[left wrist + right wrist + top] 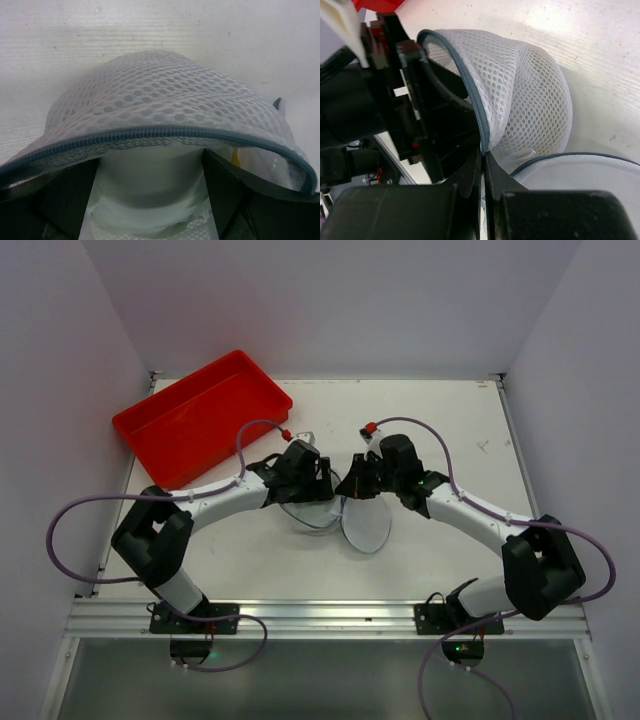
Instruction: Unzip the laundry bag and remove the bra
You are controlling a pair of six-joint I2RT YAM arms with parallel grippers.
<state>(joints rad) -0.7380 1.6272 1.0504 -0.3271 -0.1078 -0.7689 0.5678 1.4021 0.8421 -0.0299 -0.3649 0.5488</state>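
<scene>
One laundry bag (312, 512) lies near the middle of the table (450, 420), between my two grippers. In the top view, one red tray (205, 415) sits well apart from it at 10 o'clock. The bag's one round lid (366, 525) is folded out from the raised rim at 4 o'clock of the bag body. One blue-grey zip trim (150, 132) runs along the open rim. My left arm reaches the bag from 9 o'clock and my right arm from 3 o'clock, and the two wrists stand close together above it. My left gripper (150, 165) has its two fingers spread wide, one at 7 o'clock and one at 5 o'clock of the left wrist view. Both sit below the raised zip rim, at the mouth of the bag. One pale, smooth, rounded piece of fabric (150, 200) lies between these fingers. I cannot tell whether the pads press on it, nor whether it is the bra. One small yellow patch (235, 159) shows inside the bag at 3 o'clock of that view, too small to identify. My right gripper (483, 157) has its two fingers drawn together on the rim of the bag, and the zip trim runs down into the narrow slit between them. The white mesh wall bulges away from this grip toward 1 o'clock in the right wrist view. The lid's trimmed edge shows at 4 o'clock there.
</scene>
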